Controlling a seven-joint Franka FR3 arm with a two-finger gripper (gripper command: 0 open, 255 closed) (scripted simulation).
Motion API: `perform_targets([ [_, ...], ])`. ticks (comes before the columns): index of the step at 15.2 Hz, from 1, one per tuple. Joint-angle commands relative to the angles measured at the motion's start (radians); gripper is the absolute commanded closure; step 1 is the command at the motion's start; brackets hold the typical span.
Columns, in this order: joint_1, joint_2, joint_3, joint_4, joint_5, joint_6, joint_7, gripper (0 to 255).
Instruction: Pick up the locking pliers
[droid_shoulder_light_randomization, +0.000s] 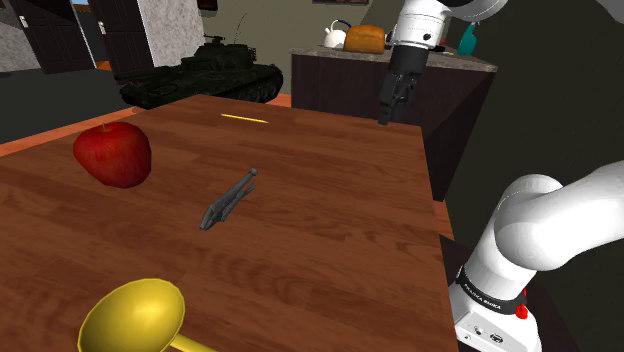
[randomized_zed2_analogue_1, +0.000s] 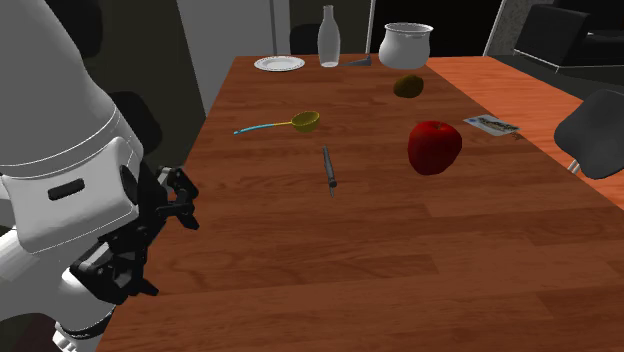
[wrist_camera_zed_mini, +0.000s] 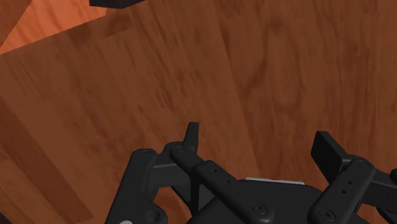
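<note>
1. When you look down from the shoulder view, the closest thing on the brown wooden worktop (droid_shoulder_light_randomization: 330, 240) is a shiny yellow round scoop (droid_shoulder_light_randomization: 130, 318).
2. A bit farther, near the middle of the worktop, the dark grey metal locking pliers (droid_shoulder_light_randomization: 228, 200) lie flat on the wood with nothing touching them.
3. A big red apple (droid_shoulder_light_randomization: 112, 154) sits near them, toward the shoulder view's left.
4. Farther back, a thin yellow stick (droid_shoulder_light_randomization: 245, 119) lies by the far edge.
5. The black gripper (droid_shoulder_light_randomization: 392, 112) hangs over the far right corner, well apart from the pliers. Its fingers (wrist_camera_zed_mini: 191, 135) stand wide apart, holding nothing.
6. Past the worktop stands a dark green army tank (droid_shoulder_light_randomization: 205, 75). A brown loaf of bread (droid_shoulder_light_randomization: 365, 38) and a white teapot (droid_shoulder_light_randomization: 335, 37) sit farther back.
</note>
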Motion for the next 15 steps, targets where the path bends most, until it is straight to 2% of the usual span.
perform_targets([
  [1, 0.0, 0.0, 0.0, 0.0, 0.0, 0.0, 0.0, 0],
  [8, -0.018, -0.034, 0.208, -0.032, 0.132, 0.01, 0.393, 0],
  [15, -0.05, 0.05, 0.42, 0.036, 0.25, 0.054, 0.783, 0],
])
